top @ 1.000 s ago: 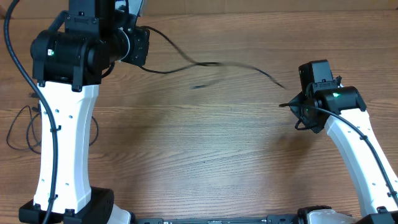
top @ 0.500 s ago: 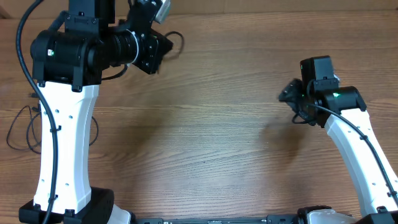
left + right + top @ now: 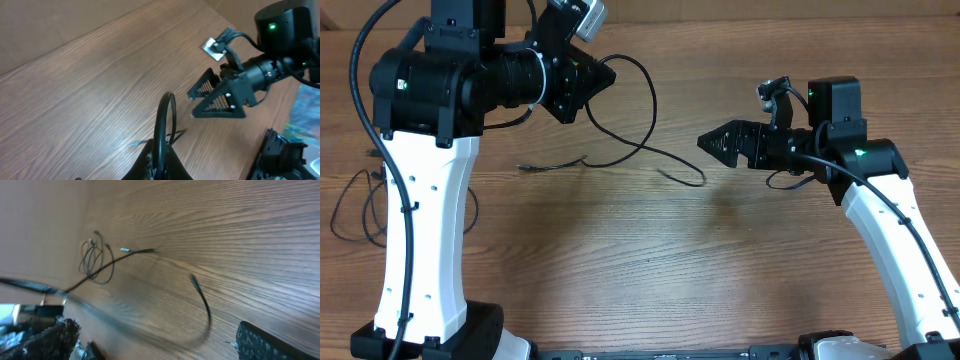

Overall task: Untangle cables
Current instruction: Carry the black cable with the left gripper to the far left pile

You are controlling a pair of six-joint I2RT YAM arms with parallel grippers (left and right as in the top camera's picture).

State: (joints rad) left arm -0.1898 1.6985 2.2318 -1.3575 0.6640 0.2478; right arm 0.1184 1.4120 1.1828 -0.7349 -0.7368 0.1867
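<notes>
One black cable (image 3: 654, 100) is pinched in the closed left fingers (image 3: 598, 76), upper left. It loops out and swings rightward above the bench (image 3: 650, 270). Its loose end hangs just below-left of the right fingers (image 3: 728, 144), which are spread wide, empty and nearer. A second bunch (image 3: 350, 205) sits at the far left edge. Bare wood, ample room.

A wooden table (image 3: 620, 270) lies under 1 trailing cable (image 3: 665, 155) and a coiled cable bunch (image 3: 350, 205).

Black cable (image 3: 653, 95), brown wood-grained table (image 3: 620, 260).
</notes>
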